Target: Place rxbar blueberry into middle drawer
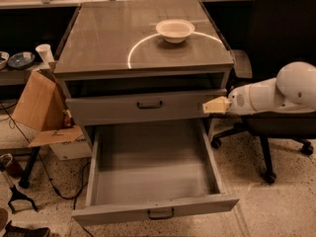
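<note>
The middle drawer [157, 210] is the lowest grey drawer. It is pulled far out, and its grey floor shows with nothing on it. My gripper [215, 105] is the tan tip of the white arm that reaches in from the right. It hangs at the right end of the closed drawer front [148, 106] above, over the open drawer's back right corner. The rxbar blueberry is not visible in the camera view, neither on the cabinet nor in the drawer. Whether the gripper holds it cannot be seen.
A cream-white bowl [175, 30] sits on the cabinet top [118, 43]. A black office chair [281, 43] stands to the right behind my arm. A cardboard box [39, 107] and a low shelf with a white cup [45, 53] are on the left.
</note>
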Controlling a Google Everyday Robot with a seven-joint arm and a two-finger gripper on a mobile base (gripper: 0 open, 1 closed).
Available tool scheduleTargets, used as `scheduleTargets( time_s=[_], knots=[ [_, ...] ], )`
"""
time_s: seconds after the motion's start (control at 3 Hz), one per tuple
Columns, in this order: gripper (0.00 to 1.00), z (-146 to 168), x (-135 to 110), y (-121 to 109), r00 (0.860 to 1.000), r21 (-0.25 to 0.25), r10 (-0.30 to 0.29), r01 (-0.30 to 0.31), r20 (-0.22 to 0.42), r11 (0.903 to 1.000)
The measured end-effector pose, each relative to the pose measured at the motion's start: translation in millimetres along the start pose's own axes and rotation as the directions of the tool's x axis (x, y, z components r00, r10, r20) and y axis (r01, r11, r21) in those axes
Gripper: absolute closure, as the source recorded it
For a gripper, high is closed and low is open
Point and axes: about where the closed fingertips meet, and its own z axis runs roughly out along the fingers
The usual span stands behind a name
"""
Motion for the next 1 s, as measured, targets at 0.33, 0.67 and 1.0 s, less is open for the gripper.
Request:
scheduleTargets(
  time_s=[0.33,0.67,1.0],
  knots=[
    [1.00,28.0,45.4,-9.8,0.997,-0.017,0.065,-0.066,-0.048,0.9977],
    [1.00,28.3,45.5,-9.7,0.997,-0.018,0.065,-0.066,-0.049,0.9977],
    [1.00,47.3,53.1,1.5,0.994,-0.070,0.064,-0.070,-0.084,0.9951]
  ],
)
